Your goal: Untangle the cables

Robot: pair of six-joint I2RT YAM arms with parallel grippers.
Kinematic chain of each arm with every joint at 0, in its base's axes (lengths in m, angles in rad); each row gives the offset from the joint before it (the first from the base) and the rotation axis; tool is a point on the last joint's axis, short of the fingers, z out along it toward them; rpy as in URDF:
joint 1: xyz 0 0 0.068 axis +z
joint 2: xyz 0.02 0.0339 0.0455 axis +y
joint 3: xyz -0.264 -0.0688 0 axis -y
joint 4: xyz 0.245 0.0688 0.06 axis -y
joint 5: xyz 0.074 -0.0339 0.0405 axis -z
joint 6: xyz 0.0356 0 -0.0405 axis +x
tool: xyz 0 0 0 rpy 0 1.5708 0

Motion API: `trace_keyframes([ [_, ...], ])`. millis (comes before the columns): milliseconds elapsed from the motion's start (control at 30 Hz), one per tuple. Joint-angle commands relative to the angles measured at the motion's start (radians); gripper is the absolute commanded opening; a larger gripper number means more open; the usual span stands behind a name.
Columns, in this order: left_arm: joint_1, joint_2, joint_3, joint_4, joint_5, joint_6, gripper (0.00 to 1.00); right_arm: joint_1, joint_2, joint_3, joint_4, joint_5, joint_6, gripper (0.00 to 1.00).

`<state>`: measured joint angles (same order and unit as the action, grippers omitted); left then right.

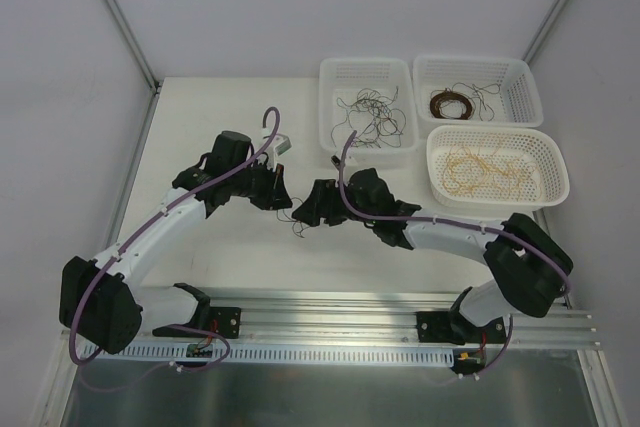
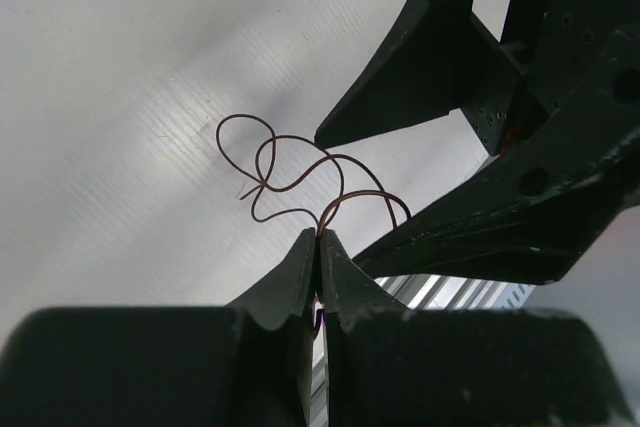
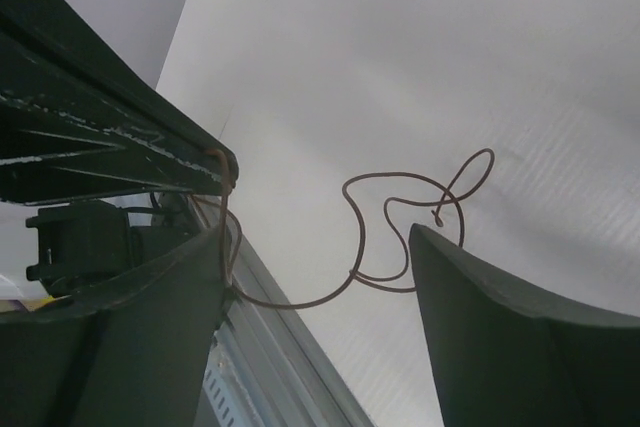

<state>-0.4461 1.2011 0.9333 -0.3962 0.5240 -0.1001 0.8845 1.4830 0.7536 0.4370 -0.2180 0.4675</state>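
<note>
My left gripper (image 2: 318, 235) is shut on a thin dark brown wire (image 2: 290, 172), whose curly loops hang free past the fingertips above the white table. In the top view the left gripper (image 1: 275, 192) and right gripper (image 1: 305, 212) meet at mid-table, with the wire (image 1: 297, 226) between them. My right gripper (image 3: 315, 237) is open; the same wire (image 3: 400, 212) loops between its fingers (image 3: 500, 317) and touches neither pad that I can see. The left gripper's tip (image 3: 215, 162) holds the wire's end at the upper left of the right wrist view.
Three white baskets stand at the back right. One (image 1: 365, 64) holds black wires (image 1: 368, 112), one (image 1: 470, 59) a dark brown coil (image 1: 450, 104), one (image 1: 555, 172) yellow-tan wires (image 1: 485, 169). A metal rail (image 1: 330, 307) runs along the near edge.
</note>
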Motion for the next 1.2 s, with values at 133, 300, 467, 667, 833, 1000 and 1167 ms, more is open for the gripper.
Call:
trace_keyframes([
  [133, -0.011, -0.020, -0.008, 0.034, 0.048, 0.025, 0.00, 0.013, 0.003, 0.026, 0.124, -0.040, 0.022, 0.37],
  [300, -0.013, -0.018, -0.008, 0.034, 0.041, 0.025, 0.00, 0.018, -0.018, 0.027, 0.106, -0.041, -0.009, 0.13],
  [467, -0.013, -0.032, -0.010, 0.036, 0.018, 0.019, 0.07, 0.019, -0.069, 0.027, 0.039, -0.021, -0.049, 0.01],
  [667, -0.013, -0.081, -0.021, 0.048, -0.041, 0.017, 0.42, 0.019, -0.189, 0.073, -0.243, 0.086, -0.170, 0.01],
  [833, -0.009, -0.170, -0.047, 0.086, -0.137, 0.000, 0.75, 0.019, -0.285, 0.188, -0.556, 0.304, -0.361, 0.01],
  [1000, -0.009, -0.267, -0.096, 0.149, -0.258, -0.030, 0.93, -0.002, -0.358, 0.331, -0.803, 0.517, -0.510, 0.01],
  [1167, -0.005, -0.353, -0.128, 0.175, -0.381, -0.050, 0.96, -0.119, -0.394, 0.466, -0.896, 0.604, -0.622, 0.01],
])
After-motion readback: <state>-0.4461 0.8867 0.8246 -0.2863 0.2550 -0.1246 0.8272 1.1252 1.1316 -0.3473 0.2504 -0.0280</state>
